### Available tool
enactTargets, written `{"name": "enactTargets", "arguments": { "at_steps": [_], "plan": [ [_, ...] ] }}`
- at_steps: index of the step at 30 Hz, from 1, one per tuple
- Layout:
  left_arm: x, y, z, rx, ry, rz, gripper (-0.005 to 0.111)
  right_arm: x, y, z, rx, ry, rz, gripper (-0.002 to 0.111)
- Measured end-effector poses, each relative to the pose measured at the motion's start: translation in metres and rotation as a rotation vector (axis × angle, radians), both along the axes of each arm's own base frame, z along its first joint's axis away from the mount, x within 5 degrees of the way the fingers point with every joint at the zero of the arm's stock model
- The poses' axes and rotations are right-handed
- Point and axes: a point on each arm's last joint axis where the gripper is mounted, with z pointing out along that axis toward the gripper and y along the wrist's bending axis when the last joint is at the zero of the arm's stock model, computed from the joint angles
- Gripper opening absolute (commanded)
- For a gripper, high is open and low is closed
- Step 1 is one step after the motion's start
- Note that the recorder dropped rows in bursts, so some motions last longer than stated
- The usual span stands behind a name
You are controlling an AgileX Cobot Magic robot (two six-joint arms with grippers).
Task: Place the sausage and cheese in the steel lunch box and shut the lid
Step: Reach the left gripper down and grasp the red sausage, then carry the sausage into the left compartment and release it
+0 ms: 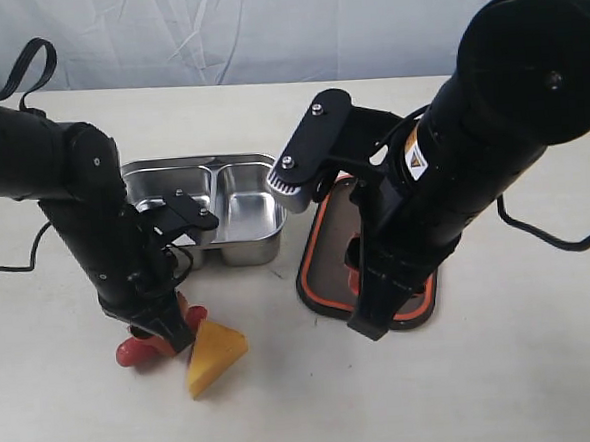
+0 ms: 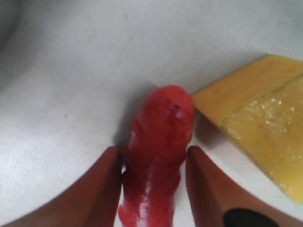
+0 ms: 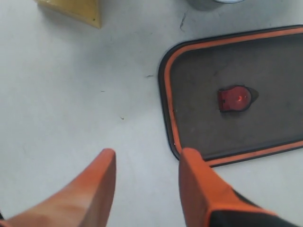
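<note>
Zero items sit in your steel lunch box (image 1: 196,164); left jaws straddle the sausage (image 2: 158,156), grip unclear; right jaws gape empty.

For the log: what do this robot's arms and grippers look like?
The left arm and right arm are black, with bulky rounded links. The right one bears a small yellow label and a black bracket with silver screws. Thin black cables loop off both. The left gripper and right gripper have tapered orange fingers, black at the base.
</note>
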Motion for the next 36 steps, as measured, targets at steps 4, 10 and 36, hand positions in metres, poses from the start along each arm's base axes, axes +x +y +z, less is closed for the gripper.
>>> {"name": "enactTargets", "arguments": {
  "at_steps": [4, 10, 36],
  "plan": [
    [0.0, 0.002, -0.001, 0.032, 0.007, 0.037, 0.002, 0.0, 0.0, 0.0, -0.003, 0.002, 0.0, 0.042],
    [-0.009, 0.005, 0.0, 0.09, 0.104, 0.035, 0.0, -0.001, 0.0, 0.0, -0.002, 0.008, -0.002, 0.042],
    [0.067, 0.02, 0.087, -0.071, -0.516, 0.276, 0.013, -0.003, -0.003, -0.001, -0.033, 0.033, -0.002, 0.042]
  ]
}}
